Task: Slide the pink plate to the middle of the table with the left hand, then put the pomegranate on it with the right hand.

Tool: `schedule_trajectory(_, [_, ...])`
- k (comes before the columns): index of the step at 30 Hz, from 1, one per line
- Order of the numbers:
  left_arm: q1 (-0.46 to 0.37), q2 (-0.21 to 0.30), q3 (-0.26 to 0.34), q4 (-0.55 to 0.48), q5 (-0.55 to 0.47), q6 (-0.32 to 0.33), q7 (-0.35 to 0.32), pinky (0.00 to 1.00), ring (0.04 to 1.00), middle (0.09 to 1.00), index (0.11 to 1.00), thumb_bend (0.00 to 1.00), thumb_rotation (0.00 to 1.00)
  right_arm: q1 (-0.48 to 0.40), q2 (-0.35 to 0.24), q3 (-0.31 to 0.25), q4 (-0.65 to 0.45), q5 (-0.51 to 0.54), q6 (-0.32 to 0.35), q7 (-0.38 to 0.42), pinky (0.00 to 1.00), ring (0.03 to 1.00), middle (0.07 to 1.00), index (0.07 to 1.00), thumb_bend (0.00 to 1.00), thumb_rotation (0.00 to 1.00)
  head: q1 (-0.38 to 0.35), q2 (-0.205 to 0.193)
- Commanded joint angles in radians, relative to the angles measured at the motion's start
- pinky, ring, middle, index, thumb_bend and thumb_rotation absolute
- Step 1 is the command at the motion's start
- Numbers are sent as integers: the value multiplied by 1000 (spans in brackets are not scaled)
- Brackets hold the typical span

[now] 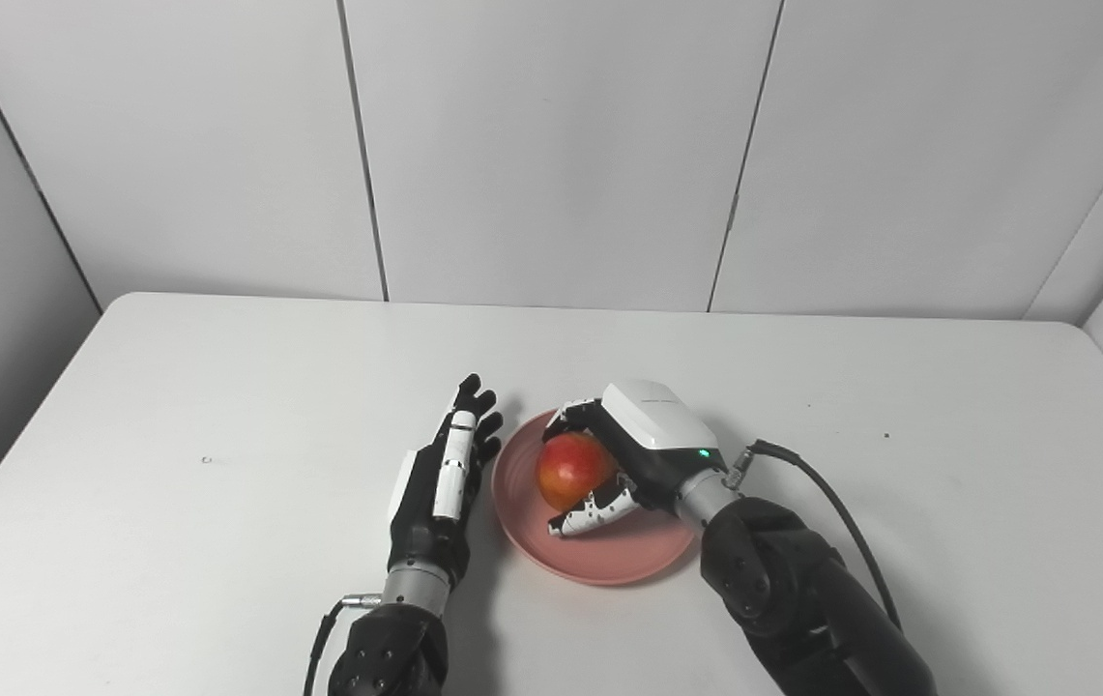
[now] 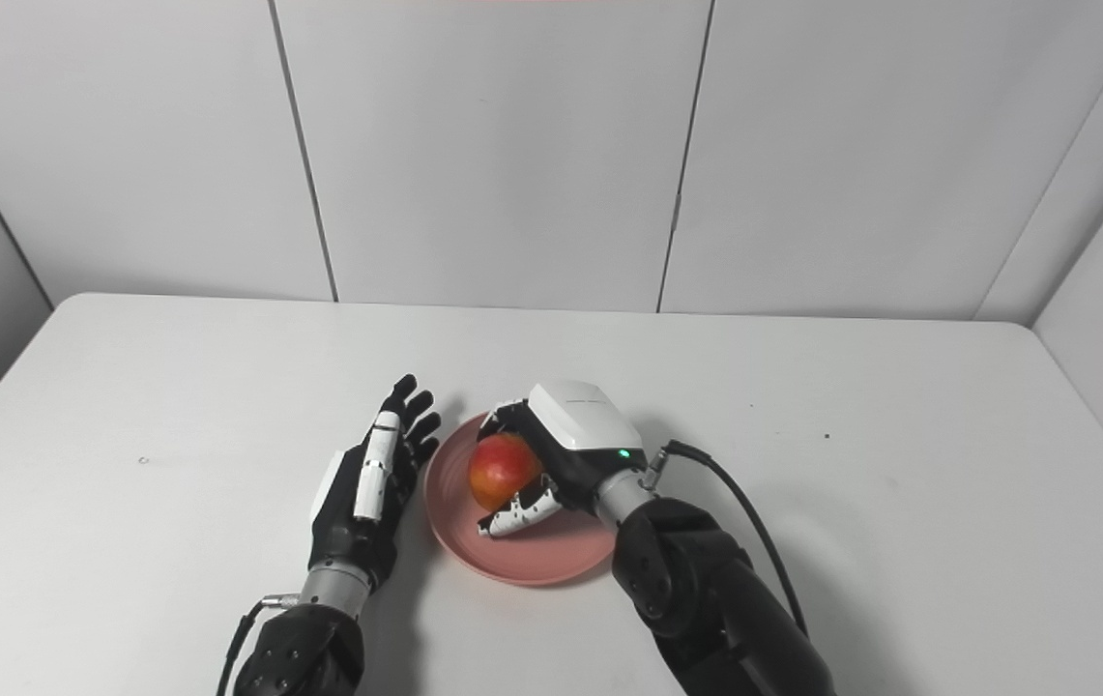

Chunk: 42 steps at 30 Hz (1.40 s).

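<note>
Pink and smooth, the round plate [image 1: 599,565] lies near the middle of the white table [image 1: 222,541], and I see only part of it because my right hand [image 1: 643,449] covers its far side. This hand is closed around the red-yellow, glossy pomegranate [image 1: 570,467] over the plate; I cannot tell if the fruit touches it. My left hand [image 1: 445,474] holds nothing, fingers straight, just beside the plate's left rim.

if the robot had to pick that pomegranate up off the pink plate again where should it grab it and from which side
Probably around its round middle, from the right and a little above, fingers wrapping the far side and thumb the near side. That is how the right hand is cupped around the pomegranate now. The pink plate has a low rim, and the open left hand stands close on the left, crowding that side.
</note>
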<state>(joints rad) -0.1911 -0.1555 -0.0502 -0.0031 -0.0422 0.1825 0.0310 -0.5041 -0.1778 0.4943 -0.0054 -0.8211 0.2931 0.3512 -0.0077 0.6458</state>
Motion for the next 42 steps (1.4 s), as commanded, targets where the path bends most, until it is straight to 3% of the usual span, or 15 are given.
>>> schedule_trajectory(1, [-23, -9, -8, -13, 0, -33, -5, 946, 938, 953, 942, 427, 1000, -28, -11, -2, -43, -16, 11, 21, 592, 690, 749, 767, 834, 277, 1, -1])
schedule_trajectory(10, [-23, -9, -6, -15, -1, -29, -5, 941, 935, 951, 941, 435, 1000, -27, -20, -11, -78, -34, 10, 81, 707, 798, 838, 837, 901, 320, -1, 0])
schedule_trajectory(21, [-23, -9, -5, -14, -2, -29, -5, 944, 935, 952, 943, 432, 1000, -19, -23, -47, -117, -37, 5, 75, 700, 805, 846, 849, 937, 346, -4, -1])
schedule_trajectory(34, [-23, -4, -4, -11, -8, -37, -16, 944, 944, 961, 950, 429, 1000, -36, -24, -164, -231, -16, 3, 45, 691, 794, 854, 868, 929, 414, -10, -3])
schedule_trajectory(42, [-21, -2, -3, -15, -9, -32, -19, 953, 947, 964, 955, 434, 1000, -8, -18, -257, -270, 87, -39, -15, 705, 790, 844, 861, 934, 428, -17, -5])
